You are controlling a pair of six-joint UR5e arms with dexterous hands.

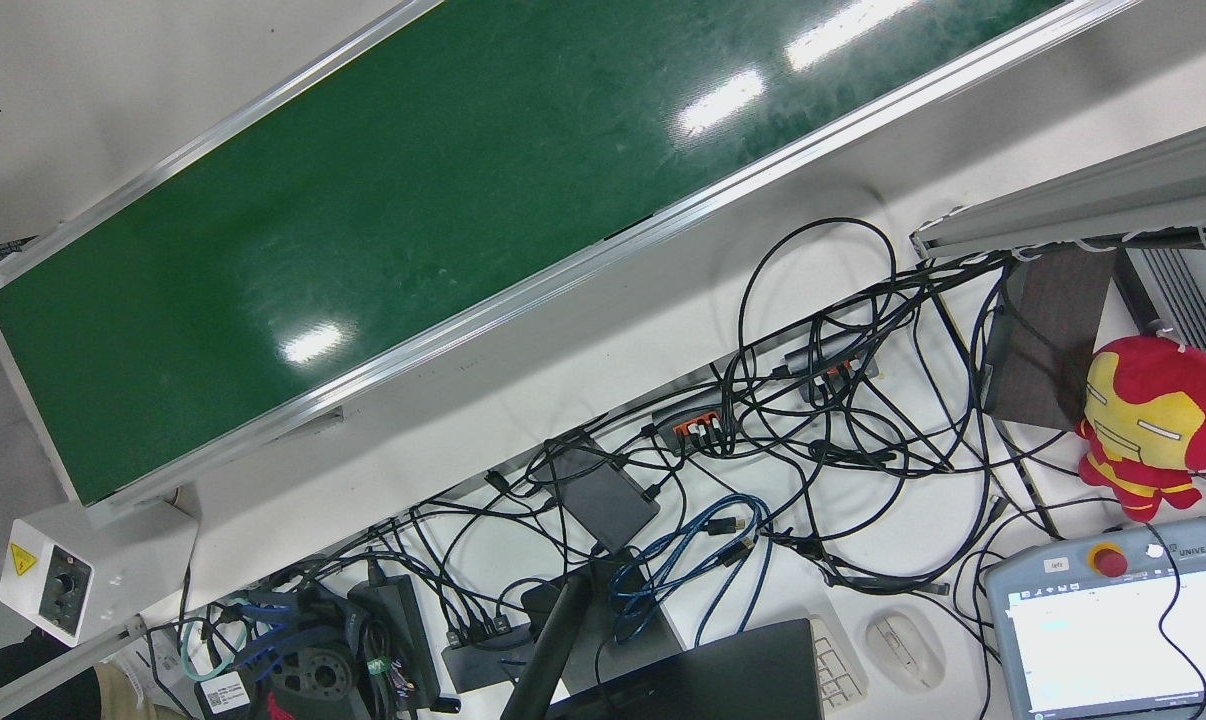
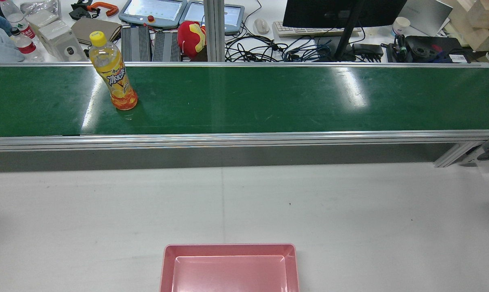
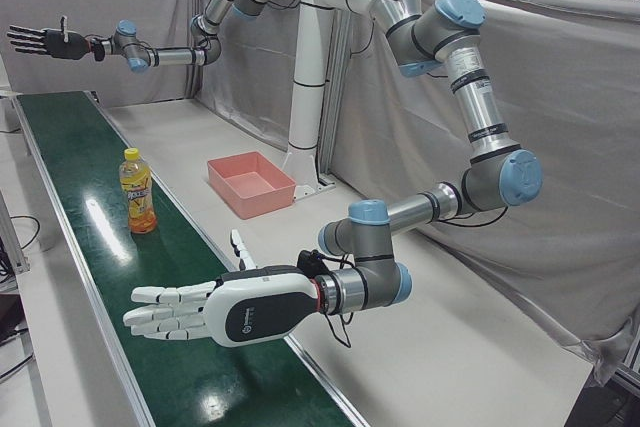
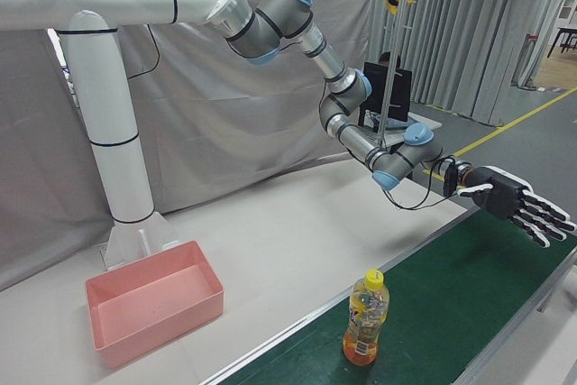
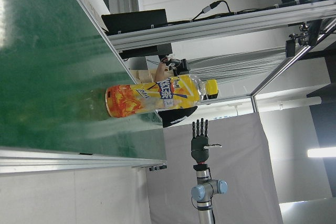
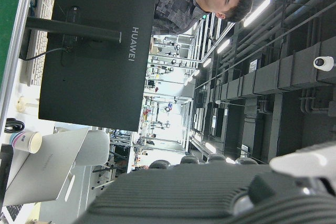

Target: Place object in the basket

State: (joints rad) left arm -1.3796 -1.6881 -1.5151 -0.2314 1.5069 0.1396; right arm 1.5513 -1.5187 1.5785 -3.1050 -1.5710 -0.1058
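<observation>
The orange drink bottle [image 2: 114,77] with a yellow cap stands upright on the green conveyor belt [image 2: 269,101], toward the robot's left side and about midway between the far rail and the near one. The pink basket [image 2: 228,248] sits on the white table on the robot's side of the belt, well apart from the bottle and with nothing in it. The white left hand [image 3: 215,315] is stretched flat over the belt with its fingers spread, holding nothing; it seems to hover just above the belt surface, though the angle leaves that unclear. It is some way along the belt from the bottle. The black right hand [image 4: 516,202] is likewise extended, with fingers splayed and empty, above the other stretch of the belt. The bottle stands between the two hands. In the left hand view, the bottle [image 5: 157,95] fills the middle and the right hand [image 5: 199,142] shows small beyond it.
</observation>
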